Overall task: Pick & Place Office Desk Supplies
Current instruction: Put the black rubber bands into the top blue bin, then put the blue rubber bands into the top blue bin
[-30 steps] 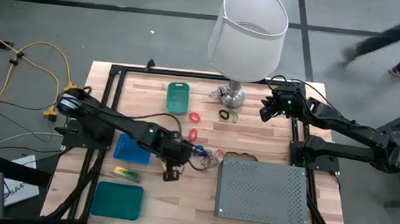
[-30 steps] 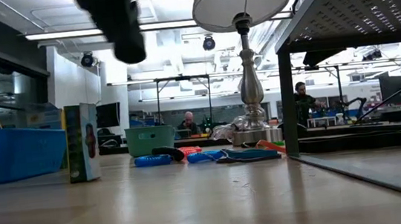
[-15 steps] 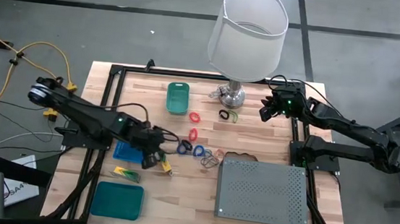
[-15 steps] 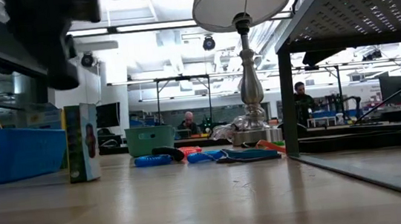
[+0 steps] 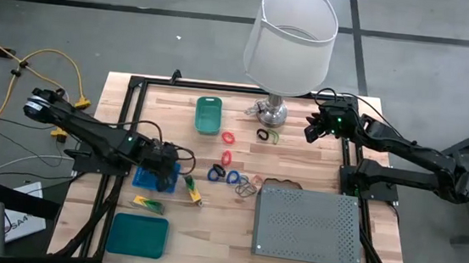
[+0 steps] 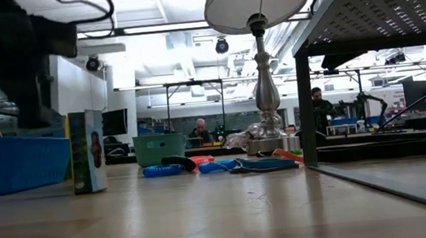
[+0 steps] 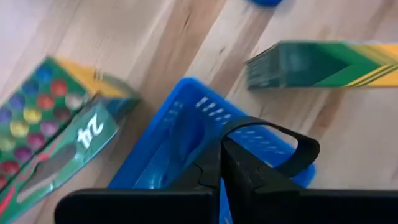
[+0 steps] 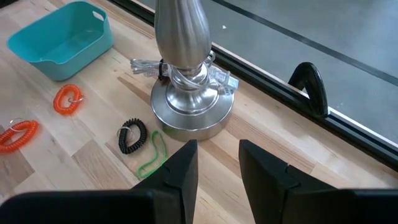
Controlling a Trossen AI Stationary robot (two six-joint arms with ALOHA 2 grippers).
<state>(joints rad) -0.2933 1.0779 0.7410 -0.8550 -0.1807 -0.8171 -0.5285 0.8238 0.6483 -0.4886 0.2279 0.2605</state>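
My left gripper (image 5: 166,164) hovers over the blue basket (image 5: 150,178) near the table's left side and is shut on a black loop (image 7: 298,149). Two yellow-and-green boxes (image 5: 150,203) (image 5: 192,193) rest on the wood beside the basket. Red coils (image 5: 229,137), blue loops (image 5: 216,173), a black coil with a green loop (image 5: 266,135) and a pale ring (image 5: 247,186) lie mid-table. My right gripper (image 5: 309,131) waits open near the lamp base (image 8: 189,109), touching nothing. My left gripper pinches the black loop between its two shut fingers (image 7: 211,165), coming from above. The free part of the loop (image 7: 298,149) bulges out sideways past the fingertips. It is lifted clear, over the inside of the blue basket (image 7: 186,130).
A white-shaded lamp (image 5: 292,39) stands at the far middle. A teal bin (image 5: 208,114) sits left of it and a teal tray (image 5: 137,234) near the front left corner. The grey perforated box (image 5: 307,226) fills the near right.
My left gripper has travelled from the middle of the table, beside the blue loops, toward the table's left edge and now stands over the blue basket. In the low view its dark shape has slid leftward across the picture.
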